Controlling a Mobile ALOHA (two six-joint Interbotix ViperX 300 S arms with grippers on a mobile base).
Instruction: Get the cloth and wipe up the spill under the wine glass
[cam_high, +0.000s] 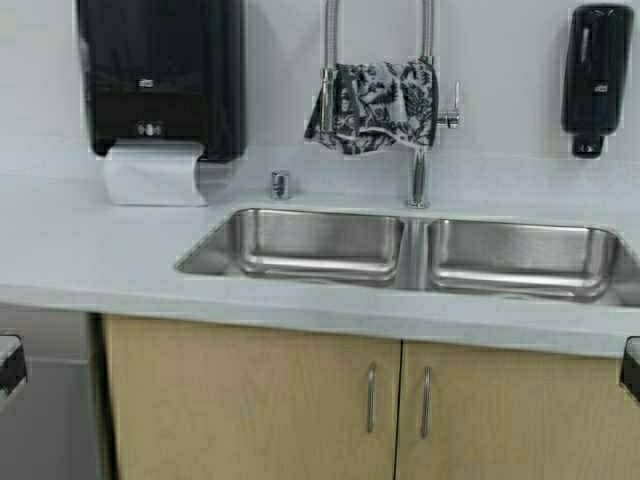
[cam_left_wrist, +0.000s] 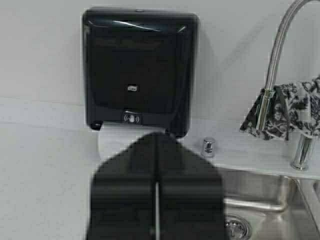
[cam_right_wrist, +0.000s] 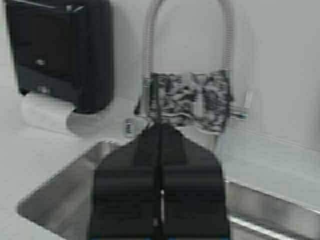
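Observation:
The cloth (cam_high: 378, 105), white-grey with a dark floral pattern, hangs draped over the tall arched faucet (cam_high: 418, 170) behind the double sink. It also shows in the left wrist view (cam_left_wrist: 295, 112) and the right wrist view (cam_right_wrist: 192, 97). The wine glass and the spill are out of view. My left gripper (cam_left_wrist: 157, 136) is shut and empty, held back from the counter and facing the paper towel dispenser. My right gripper (cam_right_wrist: 160, 126) is shut and empty, facing the cloth from a distance. In the high view only parts of the arms show, at the lower left edge (cam_high: 10, 365) and lower right edge (cam_high: 630, 368).
A black paper towel dispenser (cam_high: 160, 75) with white paper hanging out is on the wall at the left. A black soap dispenser (cam_high: 596, 75) is at the right. The steel double sink (cam_high: 410, 262) is set in a white counter (cam_high: 90, 250) above wooden cabinet doors (cam_high: 250, 410).

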